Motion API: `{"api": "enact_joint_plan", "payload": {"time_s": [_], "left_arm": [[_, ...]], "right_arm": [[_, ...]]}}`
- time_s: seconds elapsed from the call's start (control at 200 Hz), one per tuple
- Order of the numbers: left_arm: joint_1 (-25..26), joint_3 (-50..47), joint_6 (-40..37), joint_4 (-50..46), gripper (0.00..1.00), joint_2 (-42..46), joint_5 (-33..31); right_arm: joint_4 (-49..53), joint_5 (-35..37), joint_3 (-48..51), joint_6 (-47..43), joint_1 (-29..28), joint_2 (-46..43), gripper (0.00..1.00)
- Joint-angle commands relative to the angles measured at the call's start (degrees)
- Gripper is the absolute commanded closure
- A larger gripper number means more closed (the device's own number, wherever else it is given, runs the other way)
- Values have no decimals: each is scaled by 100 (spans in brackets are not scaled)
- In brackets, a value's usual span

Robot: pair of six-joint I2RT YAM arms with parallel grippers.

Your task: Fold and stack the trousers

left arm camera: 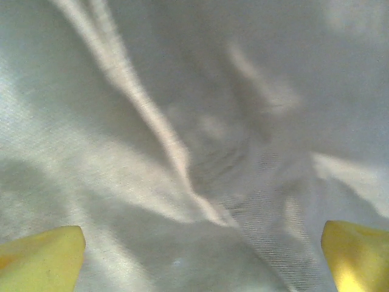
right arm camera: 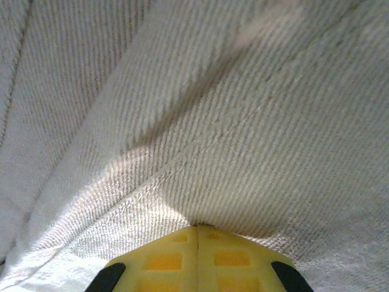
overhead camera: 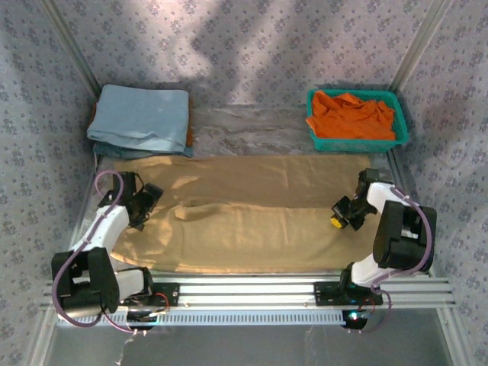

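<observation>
Tan cloth covers most of the desk (overhead camera: 252, 128): the trousers (overhead camera: 252, 232) lie spread flat and lengthwise, waist toward the left arm, the two legs running side by side to the right with a shallow crease between them. That flat spread reads as the starting layout for a fold, since no layer is doubled over yet. The left pincer (overhead camera: 147, 200) hangs over the waist end with its yellow fingertips (left arm camera: 42, 258) as wide apart as they go and nothing between them; its wrist view looks straight down on rumpled cloth, so it seems poised to drop onto that end. The right pincer (overhead camera: 338, 216) sits at the leg ends, near the line where the two legs meet, and is closed tight. Its wrist view has the weave right against the tips, with creases running into them, which I take as a thin pinch of trouser cloth. One arm at each end suits lifting the length evenly. At the back left rests a folded light blue cloth (overhead camera: 141, 118), probably the stacking spot; at the back right a green basket (overhead camera: 402, 126) holds an orange garment (overhead camera: 352, 114), apart from the work.
</observation>
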State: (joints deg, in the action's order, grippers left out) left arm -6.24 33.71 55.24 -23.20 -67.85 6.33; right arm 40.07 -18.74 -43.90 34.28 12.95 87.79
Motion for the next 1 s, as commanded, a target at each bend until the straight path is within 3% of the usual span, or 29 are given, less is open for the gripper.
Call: {"api": "enact_joint_plan", "payload": {"time_s": [0.0, 0.24, 0.47, 0.675, 0.999], "left_arm": [[-274, -191, -121, -28, 0, 127, 258], [-1207, 150, -509, -540, 0, -184, 594], [-1842, 947, -786, -2450, 0, 829, -531], [-3099, 409, -707, -2423, 1, 1160, -77], [-4049, 2, -1103, -2092, 31, 924, -143]], "right_arm": [[-346, 194, -59, -151, 120, 405, 97], [121, 26, -646, -255, -189, 139, 96], [667, 97, -1089, -183, -1173, -618, 92], [684, -78, -1087, -57, -2047, -675, 89], [723, -349, -1023, -247, -2293, -777, 89]]}}
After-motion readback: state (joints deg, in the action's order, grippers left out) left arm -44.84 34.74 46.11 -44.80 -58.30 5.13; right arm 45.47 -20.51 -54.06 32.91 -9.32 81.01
